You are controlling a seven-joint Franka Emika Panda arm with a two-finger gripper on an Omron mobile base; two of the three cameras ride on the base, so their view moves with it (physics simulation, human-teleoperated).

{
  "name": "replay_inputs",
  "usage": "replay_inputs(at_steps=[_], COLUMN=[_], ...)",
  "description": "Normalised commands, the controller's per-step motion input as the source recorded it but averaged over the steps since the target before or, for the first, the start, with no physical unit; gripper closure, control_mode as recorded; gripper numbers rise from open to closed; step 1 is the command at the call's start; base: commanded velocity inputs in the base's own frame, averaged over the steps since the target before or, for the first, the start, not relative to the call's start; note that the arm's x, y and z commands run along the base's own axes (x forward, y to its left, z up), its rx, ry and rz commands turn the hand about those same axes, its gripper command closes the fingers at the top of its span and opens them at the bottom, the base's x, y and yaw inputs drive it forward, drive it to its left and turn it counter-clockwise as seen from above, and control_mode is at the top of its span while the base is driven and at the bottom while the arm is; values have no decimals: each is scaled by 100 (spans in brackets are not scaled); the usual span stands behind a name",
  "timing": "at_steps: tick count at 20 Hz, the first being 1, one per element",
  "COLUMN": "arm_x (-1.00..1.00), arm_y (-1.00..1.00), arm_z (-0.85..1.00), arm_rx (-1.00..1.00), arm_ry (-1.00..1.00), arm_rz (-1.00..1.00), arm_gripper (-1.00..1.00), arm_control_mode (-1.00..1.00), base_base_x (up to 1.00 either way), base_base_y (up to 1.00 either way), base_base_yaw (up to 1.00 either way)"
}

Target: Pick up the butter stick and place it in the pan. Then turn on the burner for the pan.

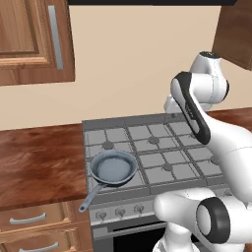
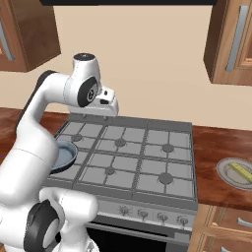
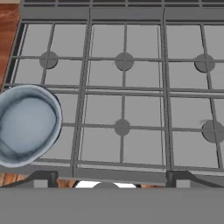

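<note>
Jaws [image 3: 112, 177] hang high over the stove [image 3: 124, 94], tips set wide apart w/ nothing between them, looking down on the grates. Nearest below and to their left side: the pan [image 1: 114, 167], empty, on the front-left burner [image 3: 65, 127], handle sticking out past the stove front toward the robot. Burner itself hidden under pan. Farther off, well to the jaws' right, across the whole stove: a plate [image 2: 227, 176] on the bench [image 2: 216, 147], butter stick [image 2: 240, 172] lying flat on it. Step in hand, I'd judge: reach for butter. Swing right, come down over the stick, jaws across its short width, close gently — small block, could skid on the plate. Knobs [image 2: 142, 213] later.
</note>
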Motion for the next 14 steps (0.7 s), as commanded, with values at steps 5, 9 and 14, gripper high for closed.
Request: replay_inputs(at_steps=[5, 9, 14], arm_x=[0, 0, 0], arm_y=[-40, -40, -36], arm_z=[-19, -30, -39], arm_rx=[0, 0, 0], arm_ry=[3, 1, 1], arm_rz=[0, 0, 1], arm_gripper=[-100, -100, -100], arm_control_mode=[-100, -100, -100], base_base_x=[0, 0, 0], base_base_y=[0, 0, 0], base_base_yaw=[0, 0, 0])
